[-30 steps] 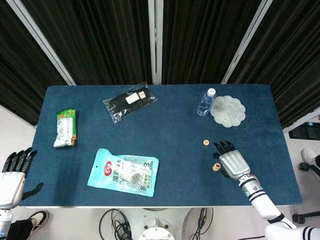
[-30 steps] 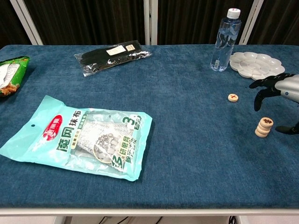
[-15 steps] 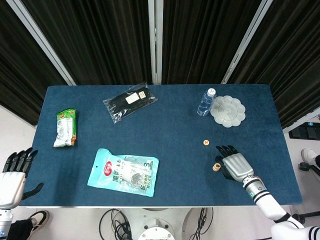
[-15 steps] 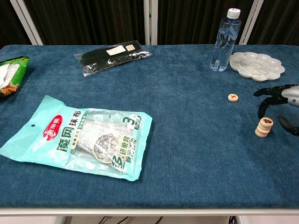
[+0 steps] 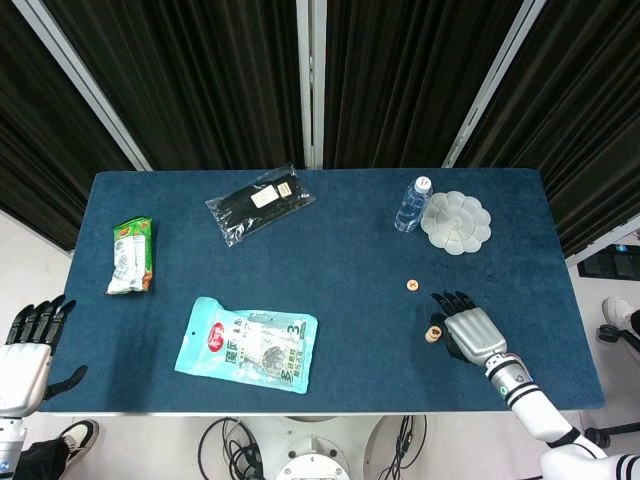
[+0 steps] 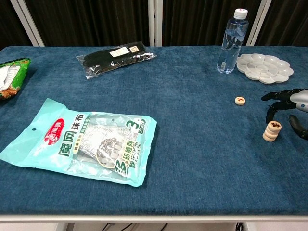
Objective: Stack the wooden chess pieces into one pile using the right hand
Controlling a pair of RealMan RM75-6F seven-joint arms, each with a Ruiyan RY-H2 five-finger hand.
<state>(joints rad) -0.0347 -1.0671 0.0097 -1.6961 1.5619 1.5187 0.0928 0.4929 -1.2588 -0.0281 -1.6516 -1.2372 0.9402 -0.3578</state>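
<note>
Item: wooden chess pieces, small flat round discs, pale wood with a dark character on the top face. A pile of pieces (image 6: 272, 131) is standing on the blue table (image 5: 350, 250) toward its right side, near the front edge; one loose piece (image 6: 240, 100) is lying flat and well apart from the pile, farther back toward the water bottle (image 6: 230, 41) and the white palette tray (image 6: 264, 66). The right hand (image 5: 468, 327) is hovering just beside the pile on its right, fingers (image 6: 272, 112) apart and curling downward, holding nothing; whether a fingertip is touching the pile cannot be told from either view. The left hand (image 5: 28, 345) is hanging off the table's left front corner, fingers spread, holding nothing. Handling, by judgement: the discs are looking light, stiff and smooth, not fragile, but the pile is likely tipping easily under a sideways nudge. The loose piece is sitting low on the cloth, so the best hold is probably a thumb-and-finger pinch across opposite points of its rim, kept level and set squarely on the top disc. Other items lying on the table: a teal cloth packet (image 5: 248, 343), a black packaged item (image 5: 259, 203), a green snack bag (image 5: 131, 256).
</note>
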